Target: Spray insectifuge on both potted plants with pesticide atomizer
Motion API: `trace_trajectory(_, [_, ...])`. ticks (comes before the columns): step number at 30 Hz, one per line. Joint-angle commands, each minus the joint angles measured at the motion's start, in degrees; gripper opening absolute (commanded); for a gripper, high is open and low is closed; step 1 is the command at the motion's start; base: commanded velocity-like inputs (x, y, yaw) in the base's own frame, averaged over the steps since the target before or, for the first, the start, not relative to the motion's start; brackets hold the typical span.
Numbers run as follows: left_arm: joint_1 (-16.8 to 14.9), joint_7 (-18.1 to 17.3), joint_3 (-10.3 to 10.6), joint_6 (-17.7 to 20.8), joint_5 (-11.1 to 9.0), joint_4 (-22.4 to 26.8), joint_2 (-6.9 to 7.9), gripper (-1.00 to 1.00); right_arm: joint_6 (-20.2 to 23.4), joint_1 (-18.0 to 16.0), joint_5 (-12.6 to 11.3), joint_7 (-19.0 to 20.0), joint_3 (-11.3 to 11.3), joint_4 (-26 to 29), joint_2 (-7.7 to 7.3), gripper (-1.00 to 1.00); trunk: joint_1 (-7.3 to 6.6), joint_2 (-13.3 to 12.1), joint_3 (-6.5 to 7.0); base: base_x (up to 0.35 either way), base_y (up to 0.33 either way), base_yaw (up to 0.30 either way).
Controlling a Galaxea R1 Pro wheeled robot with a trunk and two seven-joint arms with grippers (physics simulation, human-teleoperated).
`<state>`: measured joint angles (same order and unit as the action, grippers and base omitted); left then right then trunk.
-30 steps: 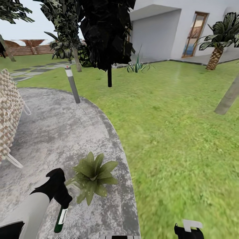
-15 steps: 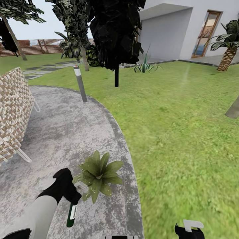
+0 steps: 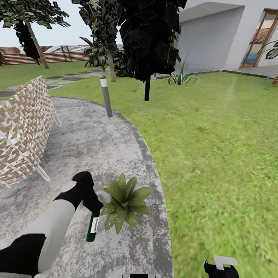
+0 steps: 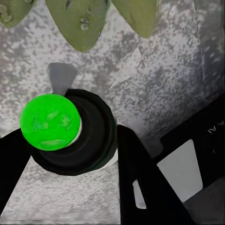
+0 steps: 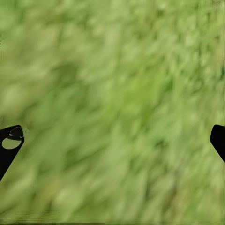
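Step in hand, as judged: spraying the first plant, with the bottle already picked up. In the head view the left gripper point(image 3: 92, 206) holds the bottle point(image 3: 92, 227) with its dark green body hanging down toward 6 o'clock and the pale nozzle point(image 3: 104, 197) turned toward 3 o'clock, just beside the leaves of the plant point(image 3: 125, 202). The left wrist view shows the two black fingers point(image 4: 140, 173) pressed against either side of the bottle point(image 4: 75, 136), seen end-on with a bright green disc facing the camera; the jaws pinch the bottle. Leaves point(image 4: 82, 21) sit close ahead of it, with pale droplet-like specks on them, so some spray may have landed; coverage cannot be judged. The plant sits on the grey paving point(image 3: 96, 154) near its curved edge, with lawn point(image 3: 216, 154) at 3 o'clock. A woven chair point(image 3: 23, 127) stands at 10 o'clock, a bollard lamp point(image 3: 105, 96) at 12. The right gripper point(image 5: 112, 140) hangs over grass with jaws spread wide, empty. Next move likely calls for keeping the nozzle aimed at the rosette until covered, then finding the second plant.
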<state>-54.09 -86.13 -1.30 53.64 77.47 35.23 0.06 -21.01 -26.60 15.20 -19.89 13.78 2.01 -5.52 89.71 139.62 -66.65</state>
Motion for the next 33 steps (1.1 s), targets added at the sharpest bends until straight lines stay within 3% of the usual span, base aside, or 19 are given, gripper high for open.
trace_trajectory(1, [-0.75, -2.90, 0.95, 1.50, 1.75, -0.10, -0.08, -1.00, -0.18, -0.03, 0.66, -0.12, 0.43, -0.16, -0.01, 1.00, -0.01, 0.02, -0.05, 0.000, 0.000, 0.007])
trace_trajectory(3, [-1.67, -3.87, 1.66, 2.25, 3.79, -0.21, -0.11, -1.00, -0.17, -0.03, 0.70, -0.08, 0.42, -0.23, -0.10, 1.00, -0.01, 0.02, -0.05, 0.000, 0.000, 0.003])
trace_trajectory(7, [-1.30, -3.87, 1.99, 2.62, 4.84, -0.18, 0.28, -1.00, -0.17, -0.03, 0.71, -0.07, 0.40, -0.26, -0.18, 1.00, -0.01, 0.02, -0.05, 0.000, 0.000, 0.000])
trace_trajectory(13, [-1.12, -3.87, 1.61, 2.70, 5.05, -0.08, 0.84, -1.00, -0.17, -0.03, 0.62, -0.14, 0.46, -0.02, 0.05, 1.00, -0.01, 0.02, -0.05, 0.089, -0.105, 0.018])
trace_trajectory(28, [-1.10, -3.87, 1.92, 2.72, 5.06, 0.44, 0.67, -1.00, -0.25, -0.03, 0.61, -0.24, 0.46, 0.01, 0.24, 1.00, -0.01, 0.02, -0.05, 0.062, -0.258, 0.266])
trace_trajectory(33, [-1.11, -3.87, 1.92, 2.78, 5.06, 0.45, 0.62, -1.00, -0.22, -0.03, 0.62, -0.24, 0.46, 0.04, 0.17, 1.00, -0.01, 0.02, -0.05, 0.047, -0.273, 0.076])
